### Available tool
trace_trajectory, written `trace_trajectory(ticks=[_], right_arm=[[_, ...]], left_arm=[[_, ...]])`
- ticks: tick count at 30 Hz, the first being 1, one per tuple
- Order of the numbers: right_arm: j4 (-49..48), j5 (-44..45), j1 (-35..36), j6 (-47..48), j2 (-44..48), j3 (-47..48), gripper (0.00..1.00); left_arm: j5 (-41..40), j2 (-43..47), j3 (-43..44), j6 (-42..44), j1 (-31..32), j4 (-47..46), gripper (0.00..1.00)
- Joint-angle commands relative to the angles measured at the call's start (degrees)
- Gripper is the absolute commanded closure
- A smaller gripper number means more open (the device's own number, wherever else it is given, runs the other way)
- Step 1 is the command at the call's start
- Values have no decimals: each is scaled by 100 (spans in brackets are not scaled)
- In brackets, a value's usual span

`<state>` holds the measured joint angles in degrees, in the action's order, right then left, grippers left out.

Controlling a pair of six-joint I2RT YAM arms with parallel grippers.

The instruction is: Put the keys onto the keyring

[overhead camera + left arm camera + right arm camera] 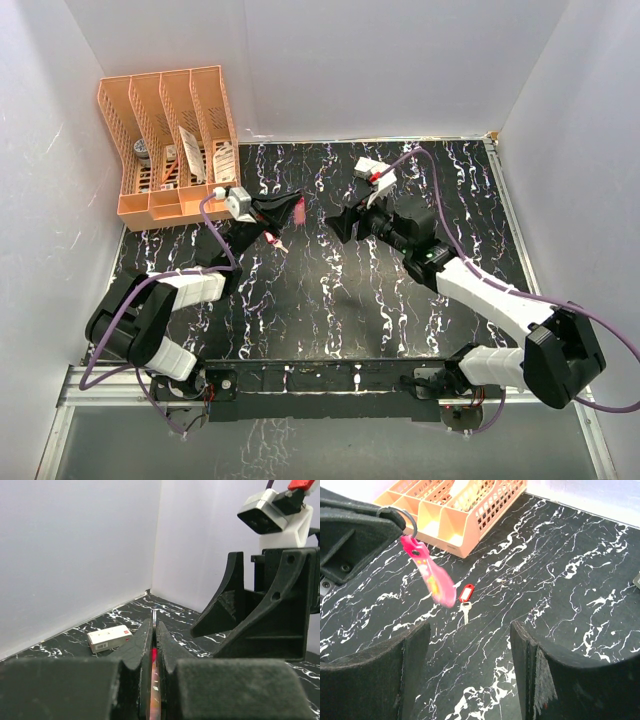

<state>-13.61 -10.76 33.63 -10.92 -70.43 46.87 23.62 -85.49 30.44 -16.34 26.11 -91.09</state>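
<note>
Black marbled surface (330,300) with white veins is being enclosed by pale walls, and an orange slotted rack (170,140) is being seen standing at its far left corner. The keyring (402,516) is being pinched in the left pincer (154,627), whose jaws are being pressed nearly together on it. The ring is being held up off the surface, with its pink tag (434,580) hanging tilted below. The key (466,594), pale metal with a red fob, is being seen lying on the surface just beyond the tag, touched by neither pincer. The right pincer (470,627) is being held wide open and empty, facing the left one. A white box (109,638) is being seen lying near the far wall.
</note>
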Motion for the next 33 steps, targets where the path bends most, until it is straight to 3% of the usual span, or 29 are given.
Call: trace_trajectory(ticks=[1,5,12,33], right_arm=[[-1373,-397,-23,432,144,-223,37],[-1888,-658,-40,519,82,-418,37],[-1832,-515,-48,312,-189,-225,42],[-2226,-1198,166,569,-1310,467,38]], left_arm=[[155,217,37,-491,18,-1122,100],[143,229,8,-640,17,-1125,100],[-260,210,-115,-869,17,-1122,100],[-630,-159,32,-1512,26,-1122,100]])
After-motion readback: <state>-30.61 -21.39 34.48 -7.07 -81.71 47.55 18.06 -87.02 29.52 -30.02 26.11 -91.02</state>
